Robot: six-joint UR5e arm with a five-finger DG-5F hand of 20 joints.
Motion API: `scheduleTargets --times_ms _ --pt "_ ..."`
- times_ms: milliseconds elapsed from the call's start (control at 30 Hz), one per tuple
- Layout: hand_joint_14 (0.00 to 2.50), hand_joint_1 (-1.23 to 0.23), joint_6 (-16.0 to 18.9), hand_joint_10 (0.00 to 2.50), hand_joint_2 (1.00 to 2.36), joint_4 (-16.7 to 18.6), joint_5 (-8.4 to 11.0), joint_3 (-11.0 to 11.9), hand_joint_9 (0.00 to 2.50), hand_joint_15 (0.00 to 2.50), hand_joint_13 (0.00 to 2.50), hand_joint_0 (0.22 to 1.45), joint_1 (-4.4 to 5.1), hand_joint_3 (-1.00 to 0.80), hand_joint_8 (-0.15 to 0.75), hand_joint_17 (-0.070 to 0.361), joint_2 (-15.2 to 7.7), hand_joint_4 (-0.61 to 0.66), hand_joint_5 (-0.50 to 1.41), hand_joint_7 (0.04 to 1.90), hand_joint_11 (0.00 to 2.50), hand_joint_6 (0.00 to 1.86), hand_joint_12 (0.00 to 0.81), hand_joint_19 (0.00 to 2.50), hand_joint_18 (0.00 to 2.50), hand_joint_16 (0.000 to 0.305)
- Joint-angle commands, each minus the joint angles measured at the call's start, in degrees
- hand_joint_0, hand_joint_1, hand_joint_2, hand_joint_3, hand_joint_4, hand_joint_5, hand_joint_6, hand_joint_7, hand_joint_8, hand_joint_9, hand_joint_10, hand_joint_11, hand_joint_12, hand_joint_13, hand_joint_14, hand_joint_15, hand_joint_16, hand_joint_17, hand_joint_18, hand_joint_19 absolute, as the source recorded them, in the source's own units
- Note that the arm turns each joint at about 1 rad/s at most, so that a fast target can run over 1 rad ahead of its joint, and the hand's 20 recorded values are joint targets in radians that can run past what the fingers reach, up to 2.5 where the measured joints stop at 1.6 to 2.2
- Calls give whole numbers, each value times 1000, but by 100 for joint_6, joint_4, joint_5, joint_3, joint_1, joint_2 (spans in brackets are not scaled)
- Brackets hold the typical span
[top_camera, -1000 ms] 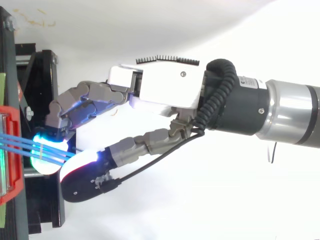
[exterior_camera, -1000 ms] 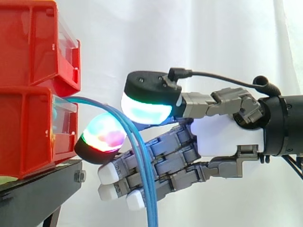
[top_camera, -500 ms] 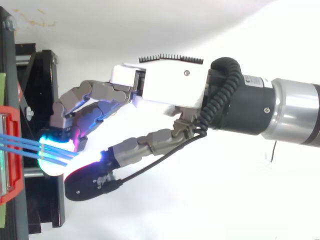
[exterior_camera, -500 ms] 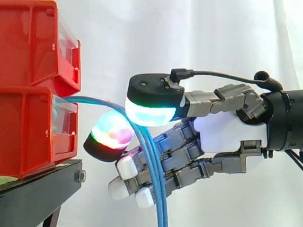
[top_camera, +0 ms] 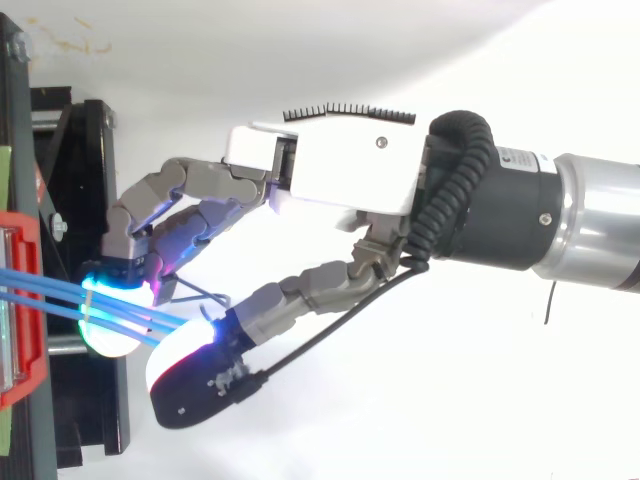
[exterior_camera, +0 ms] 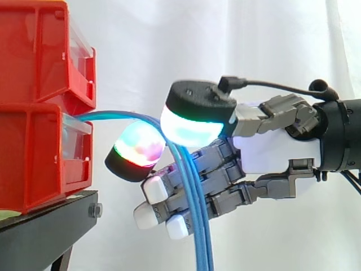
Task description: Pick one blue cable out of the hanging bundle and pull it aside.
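The red bins (exterior_camera: 39, 107) sit stacked on the black stand (exterior_camera: 48, 223) at the left. The hand (exterior_camera: 276, 152) reaches in from the right, curled round the blue cables (exterior_camera: 194, 214) as a bundle rather than round a single one — the strands run through the crook between the glowing thumb (exterior_camera: 192, 127) above and the bent fingers (exterior_camera: 152, 189) behind them. From above, the blue cables (top_camera: 50, 300) lie side by side across one lit fingertip (top_camera: 100, 345) and run on to the thumb.

To do this step well, I judge the hand should not haul the whole lot. It should loosen its curl, let the spare strands slip off the pads, and pinch just one between the thumb and a fingertip before drawing right, away from the bins. A slow, level pull seems best, since the strands look thin and slick and could slide out or drag their neighbours along.

The cables leave the front of the lower bin pointing right, arch over, then turn down — below the hand their long axis is close to upright, the lower end drifting a little right and out of the bottom of the side view
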Motion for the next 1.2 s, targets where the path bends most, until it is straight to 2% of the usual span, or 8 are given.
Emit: scheduleTargets --times_ms 0,200,333,467,633,800,1067,1167 --pt "16 -751 27 16 1000 -1 0 0 857 402 666 471 0 -500 305 111 1 68 -175 762 625 933 381 488 630 49" --pt "15 -496 9 18 1000 -1 0 0 935 423 674 542 9 -500 303 102 1 49 -140 900 627 907 364 543 576 45" --pt "16 -662 9 20 1017 -1 0 0 918 443 689 558 0 -218 302 101 1 32 -151 904 635 925 357 542 596 45" --pt "16 -791 27 21 1023 -1 -9 0 890 444 700 628 0 -147 287 97 1 -73 -170 929 654 955 352 533 633 43" --pt "18 -863 27 18 1016 -1 -9 0 905 438 726 765 0 -307 271 94 1 -227 -183 997 662 977 344 536 667 42" --pt "16 -854 9 20 1000 -1 -9 0 934 452 745 814 0 -500 269 92 1 -228 -183 1048 654 982 338 554 690 41" --pt "17 -903 27 20 1000 -1 -9 0 998 480 798 739 0 -500 271 91 1 -171 -162 1048 695 974 336 550 740 41" --pt "20 -908 27 20 1000 -1 -35 0 1059 505 822 654 0 -500 286 91 1 -120 -133 825 695 962 332 565 761 40"
